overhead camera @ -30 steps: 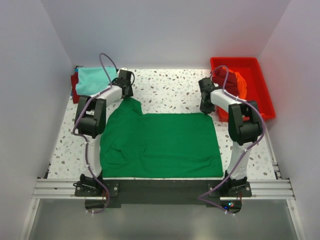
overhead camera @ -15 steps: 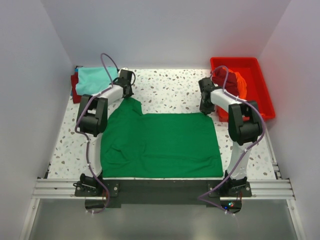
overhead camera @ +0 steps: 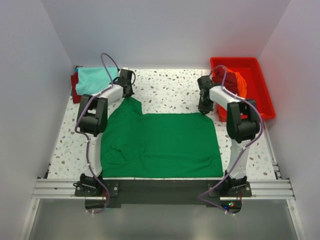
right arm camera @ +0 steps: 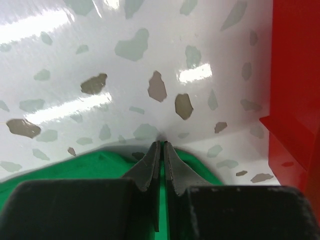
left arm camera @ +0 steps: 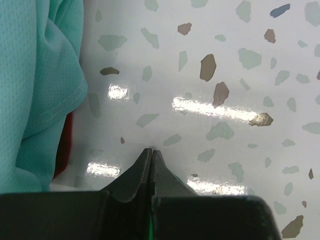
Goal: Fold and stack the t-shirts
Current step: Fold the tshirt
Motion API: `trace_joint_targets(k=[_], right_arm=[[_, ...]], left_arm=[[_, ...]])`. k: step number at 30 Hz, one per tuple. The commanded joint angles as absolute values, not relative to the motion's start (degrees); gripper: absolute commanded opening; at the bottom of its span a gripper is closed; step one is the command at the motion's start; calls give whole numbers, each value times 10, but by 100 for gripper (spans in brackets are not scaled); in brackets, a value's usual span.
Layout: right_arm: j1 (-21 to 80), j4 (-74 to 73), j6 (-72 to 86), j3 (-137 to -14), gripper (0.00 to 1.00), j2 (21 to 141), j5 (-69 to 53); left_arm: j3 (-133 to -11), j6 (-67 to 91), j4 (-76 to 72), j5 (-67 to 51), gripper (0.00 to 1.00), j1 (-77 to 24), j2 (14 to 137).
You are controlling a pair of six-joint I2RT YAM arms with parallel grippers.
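Well, from my screens the green t-shirt (overhead camera: 160, 142) lies spread across the middle of the table (overhead camera: 170, 90), a glossy white top speckled with grey and brown chips that throws back the lamp glare. The cloth is a soft, matt knit in bright green. It is mostly flat, with a few shallow creases near its left edge and along the near hem, and its far-left corner runs up into a rounded tab toward the left gripper (left arm camera: 151, 152). That gripper's two black tapered fingers are pressed together tip to tip. A thin sliver of green shows between them low in the left wrist view, so I read it as pinching the shirt there. The right gripper (right arm camera: 161, 145) sits at the shirt's far-right corner, its fingers closed to a hairline slit. Green fabric lies on either side of them and the tips reach just past the cloth's edge, clamped on that corner. At the far-left corner of the table a teal t-shirt (left arm camera: 35, 90), in a fine mesh-like weave with a stitched hem, lies folded on a dark red shirt (overhead camera: 74, 90) that shows only at its edge. To the right, the red tray (overhead camera: 252, 67), hard shiny plastic with straight walls, holds a crumpled maroon shirt (overhead camera: 218, 77) and an orange shirt (overhead camera: 241, 85), heaped loosely together.
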State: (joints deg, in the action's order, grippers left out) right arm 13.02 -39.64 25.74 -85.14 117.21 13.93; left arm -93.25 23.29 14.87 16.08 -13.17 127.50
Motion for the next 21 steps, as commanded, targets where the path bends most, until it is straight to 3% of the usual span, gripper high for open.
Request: trace_joint_targets(k=[1, 15, 21], right_arm=[[131, -421, 259, -910, 0, 1199, 142], [122, -491, 244, -1063, 0, 1258, 189], [120, -483, 238, -1062, 0, 1226, 185]], left_arm=[[-978, 215, 136, 142, 0, -128, 1274], [-1143, 196, 118, 14, 0, -77, 1304], [-1108, 169, 91, -65, 0, -64, 1246]])
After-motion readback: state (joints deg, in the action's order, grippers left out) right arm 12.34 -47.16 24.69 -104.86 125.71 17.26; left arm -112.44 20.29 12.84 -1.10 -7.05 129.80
